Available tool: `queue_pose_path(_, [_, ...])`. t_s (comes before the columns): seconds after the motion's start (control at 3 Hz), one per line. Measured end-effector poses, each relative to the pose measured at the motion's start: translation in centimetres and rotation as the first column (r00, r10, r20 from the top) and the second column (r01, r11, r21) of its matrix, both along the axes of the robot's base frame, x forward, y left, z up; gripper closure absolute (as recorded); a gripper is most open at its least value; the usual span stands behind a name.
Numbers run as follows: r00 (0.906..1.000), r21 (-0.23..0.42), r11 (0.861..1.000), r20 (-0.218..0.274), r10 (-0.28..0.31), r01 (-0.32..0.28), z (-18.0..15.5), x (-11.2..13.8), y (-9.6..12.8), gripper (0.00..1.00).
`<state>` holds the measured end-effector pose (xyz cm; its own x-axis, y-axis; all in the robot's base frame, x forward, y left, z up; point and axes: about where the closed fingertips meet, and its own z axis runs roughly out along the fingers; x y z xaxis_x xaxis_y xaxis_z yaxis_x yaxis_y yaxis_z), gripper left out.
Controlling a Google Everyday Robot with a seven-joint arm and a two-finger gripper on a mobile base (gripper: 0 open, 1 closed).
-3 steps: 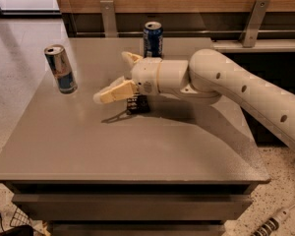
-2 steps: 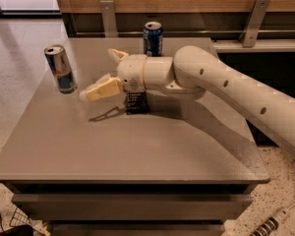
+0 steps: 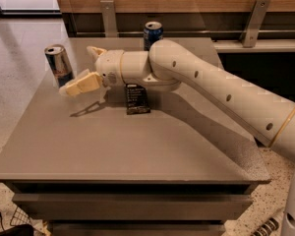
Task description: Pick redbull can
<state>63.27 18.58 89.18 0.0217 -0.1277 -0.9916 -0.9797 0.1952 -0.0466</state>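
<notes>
Camera view, single frame.

- Table (image 3: 113, 146): grey, flat top, with drawer-like fronts along the near edge.
- Redbull can (image 3: 59, 65): upright on the table near its left edge, in the far-left part of the top. Slim, silver and blue panels, silver top with the opening visible.
- Arm (image 3: 211, 82): white and jointed. Enters from the right and reaches left across the far half of the table.
- Gripper (image 3: 77, 70): above the table at the left end of the arm, pointing left toward the can. Fingers spread apart, nothing held between them.
  - Far finger (image 3: 95, 51) lies right of the can's upper part, clear of it.
  - Near finger (image 3: 81, 84) runs down and left. Its tip overlaps the can's lower part in this view; whether it touches cannot be told.
- Can relative to gripper: just left of the gap between the fingers, at its mouth and not enclosed. It stands free on the table top.
- Gripper shadow falls on the table just near of the near finger.

Other items:
- Dark-blue can (image 3: 152, 33): wider, upright at the far edge of the table, behind the arm and well right of the redbull can.
- Small black packet (image 3: 137, 98): lies flat on the table under the arm's wrist section, right of the gripper. Label too small to read.
</notes>
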Motion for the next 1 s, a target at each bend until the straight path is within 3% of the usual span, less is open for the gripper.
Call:
queue_pose_path(0.67, [0.9986,0.089,0.995,0.012,0.051,-0.052,0.4,1.5,4.1,0.0])
queue_pose_path(1.0, [0.9983,0.083,0.995,0.021,0.054,-0.056,0.2,1.1,5.6,0.0])
